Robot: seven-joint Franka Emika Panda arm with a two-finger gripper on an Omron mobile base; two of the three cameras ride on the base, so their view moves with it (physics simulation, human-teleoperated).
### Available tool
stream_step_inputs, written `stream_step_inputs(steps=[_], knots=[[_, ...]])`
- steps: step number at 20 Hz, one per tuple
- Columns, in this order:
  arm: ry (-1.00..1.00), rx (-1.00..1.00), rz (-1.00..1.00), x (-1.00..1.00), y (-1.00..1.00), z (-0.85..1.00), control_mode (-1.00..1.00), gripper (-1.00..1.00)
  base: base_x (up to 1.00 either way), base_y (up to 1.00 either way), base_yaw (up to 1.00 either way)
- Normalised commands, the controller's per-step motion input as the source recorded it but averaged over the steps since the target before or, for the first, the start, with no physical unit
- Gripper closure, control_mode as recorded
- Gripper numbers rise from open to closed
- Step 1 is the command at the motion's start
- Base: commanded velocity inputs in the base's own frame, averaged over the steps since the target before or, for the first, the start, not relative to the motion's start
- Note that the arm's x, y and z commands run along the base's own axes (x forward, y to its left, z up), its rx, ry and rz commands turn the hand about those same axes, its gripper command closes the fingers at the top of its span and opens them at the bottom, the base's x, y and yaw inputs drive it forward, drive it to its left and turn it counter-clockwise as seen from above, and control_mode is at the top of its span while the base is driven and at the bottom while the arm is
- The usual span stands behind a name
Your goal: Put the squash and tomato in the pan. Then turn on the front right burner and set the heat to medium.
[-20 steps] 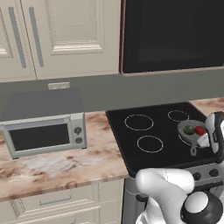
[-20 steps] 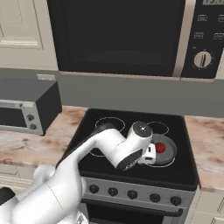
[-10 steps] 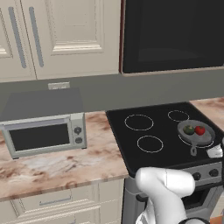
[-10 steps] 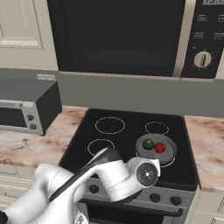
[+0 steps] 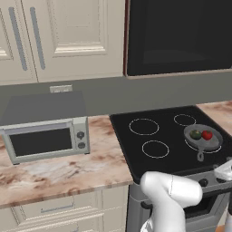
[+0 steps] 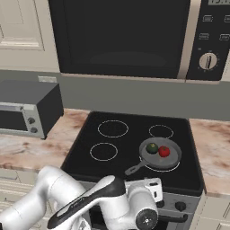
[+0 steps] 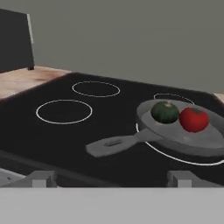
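Note:
The grey pan [image 7: 205,139] sits on the front right burner ring [image 7: 175,158], its handle [image 7: 114,145] pointing toward me. Inside it lie the dark green squash [image 7: 165,112] and, touching it, the red tomato [image 7: 194,119]. Both base views show the same: pan [image 6: 172,157], squash [image 6: 152,148], tomato [image 6: 164,151]; pan [image 5: 213,141], squash [image 5: 195,134], tomato [image 5: 207,135]. My gripper [image 7: 111,179] is open and holds nothing. It hangs low at the stove's front edge, short of the pan handle, its fingertips [image 7: 42,178] wide apart. My hand [image 6: 150,188] is in front of the control panel.
Knobs [image 6: 179,206] line the stove's front panel beside my hand. A toaster oven [image 5: 45,140] stands on the marble counter [image 5: 68,170] to the left. A microwave [image 6: 126,36] hangs above the cooktop. The other burner rings [image 6: 103,151] are bare.
My arm has drawn back from over the pan and sunk to the stove's front edge. The pan, squash and tomato have stayed put. The gripper has remained open.

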Motion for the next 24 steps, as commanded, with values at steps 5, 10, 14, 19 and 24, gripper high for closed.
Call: stream_step_inputs(steps=[5,10,14,19,24], knots=[[-0.05,0.02,-0.05,-0.06,0.00,-0.25,-1.00,-1.00,0.00,0.00,0.00],[0.00,0.14,-0.03,-0.16,-0.08,-0.01,-1.00,-1.00,0.00,0.00,0.00],[-0.02,0.21,0.00,-0.19,-0.18,-0.12,-1.00,-1.00,0.00,0.00,0.00],[-0.07,0.17,0.01,-0.23,-0.09,-0.36,-1.00,-1.00,0.00,0.00,0.00],[-0.13,0.09,0.00,-0.13,-0.02,-0.28,-1.00,-1.00,0.00,0.00,0.00]])
